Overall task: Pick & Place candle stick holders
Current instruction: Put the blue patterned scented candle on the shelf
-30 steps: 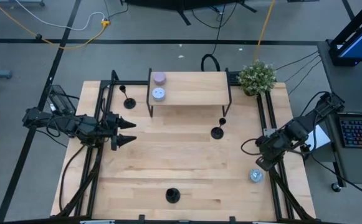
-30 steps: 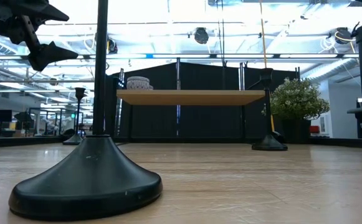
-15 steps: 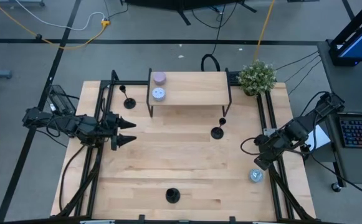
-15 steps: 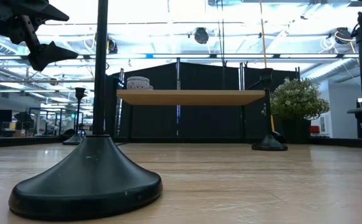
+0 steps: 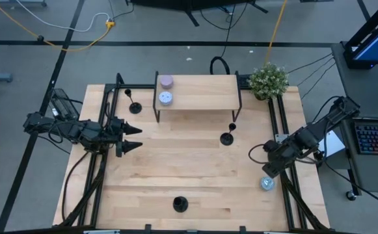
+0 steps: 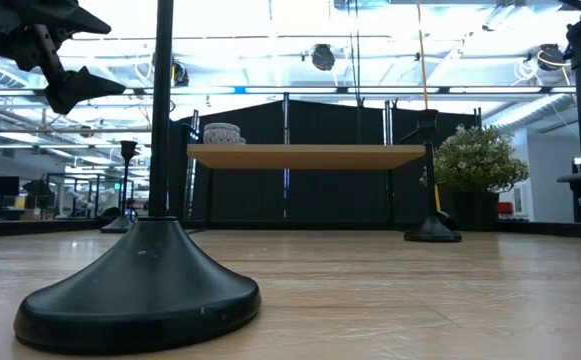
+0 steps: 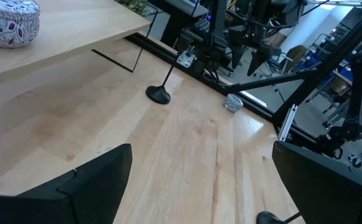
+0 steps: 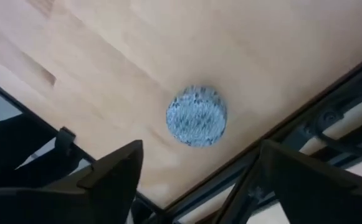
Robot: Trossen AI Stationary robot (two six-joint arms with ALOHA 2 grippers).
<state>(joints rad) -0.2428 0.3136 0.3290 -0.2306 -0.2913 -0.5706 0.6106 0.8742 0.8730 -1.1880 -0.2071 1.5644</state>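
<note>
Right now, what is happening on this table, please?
Nothing is being held. The left gripper hangs open over the table's left side, and the right gripper is open above a round blue candle tin near the table's right edge. The three black candle stick holders stand untouched: one left of the small shelf, one in front of the shelf's right end, and one at the front edge. Two more tins sit on the shelf.

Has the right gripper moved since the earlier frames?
Yes, slightly. In the high view the right gripper has crept toward the blue tin at the table's right edge; its fingers are open.
</note>
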